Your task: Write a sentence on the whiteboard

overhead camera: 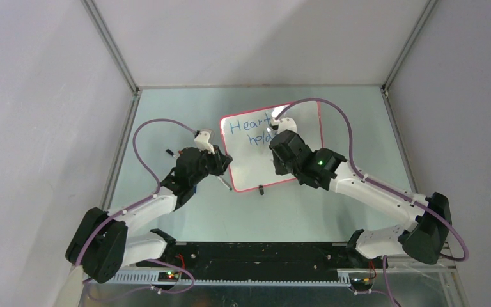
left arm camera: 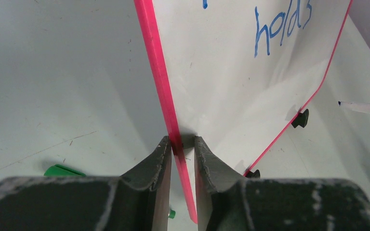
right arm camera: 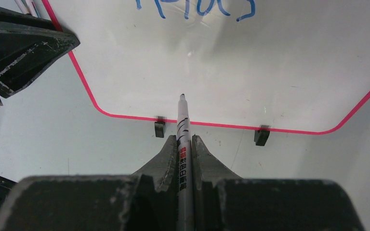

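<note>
- Nearest the right wrist camera, the right gripper (right arm camera: 185,139) has its jaws clamped on a marker (right arm camera: 183,120), barrel running straight out between them so the tip leads the wrist like a held pen.
- That tip sits over bare white just past the near edge of the whiteboard (right arm camera: 279,72), under the written words. Whether it touches the surface I cannot tell.
- On the other side, the left gripper (left arm camera: 182,144) has its jaws closed around the board's red left edge. The frame lies against one finger with a thin shadow beside the other, so it reads as a light pinch, most likely there to stop the board sliding under the pen.
- From above, the whiteboard lies mid-bench (overhead camera: 358,128) between the two arms, turned slightly, with its two black feet (right arm camera: 160,128) on the near edge.
- So far the sentence (overhead camera: 246,123) shows "Heart" on the top line and "holds" beneath it in blue; the right arm hides whatever follows on the right.
- Room remains on the near half of the board, so writing seems partway done, and the next stroke needs the board kept still.
- A green object (left arm camera: 60,170) and a spare pen (left arm camera: 366,108) lie on the bench to the left, apart from the board.
</note>
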Controlling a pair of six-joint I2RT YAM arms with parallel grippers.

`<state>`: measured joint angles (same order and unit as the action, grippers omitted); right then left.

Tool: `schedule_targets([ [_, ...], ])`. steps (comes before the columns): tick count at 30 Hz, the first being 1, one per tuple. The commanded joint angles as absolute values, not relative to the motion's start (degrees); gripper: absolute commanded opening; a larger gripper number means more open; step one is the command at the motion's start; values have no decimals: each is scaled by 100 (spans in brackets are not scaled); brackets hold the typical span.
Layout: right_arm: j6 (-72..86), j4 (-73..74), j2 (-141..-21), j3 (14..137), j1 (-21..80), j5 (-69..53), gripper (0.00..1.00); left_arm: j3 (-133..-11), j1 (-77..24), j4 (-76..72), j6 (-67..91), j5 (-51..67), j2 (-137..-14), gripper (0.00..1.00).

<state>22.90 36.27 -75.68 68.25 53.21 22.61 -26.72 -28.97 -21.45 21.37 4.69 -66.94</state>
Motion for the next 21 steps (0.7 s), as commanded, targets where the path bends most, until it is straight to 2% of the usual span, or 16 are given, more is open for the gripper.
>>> schedule_targets([
  [1, 2279, 3321, -7442, 6849, 5363, 2395, 0, -2763, -2928, -2250, 1930, 382, -6587, 24],
  [13, 1687, 2856, -7391, 6856, 5323, 2953, 0, -2785, -2930, -2230, 1901, 344, -6628, 25],
  [21, 1725, 2509, -7358, 6855, 4903, 2355, 0, -2808, -2925, -2222, 1932, 399, -6659, 25],
])
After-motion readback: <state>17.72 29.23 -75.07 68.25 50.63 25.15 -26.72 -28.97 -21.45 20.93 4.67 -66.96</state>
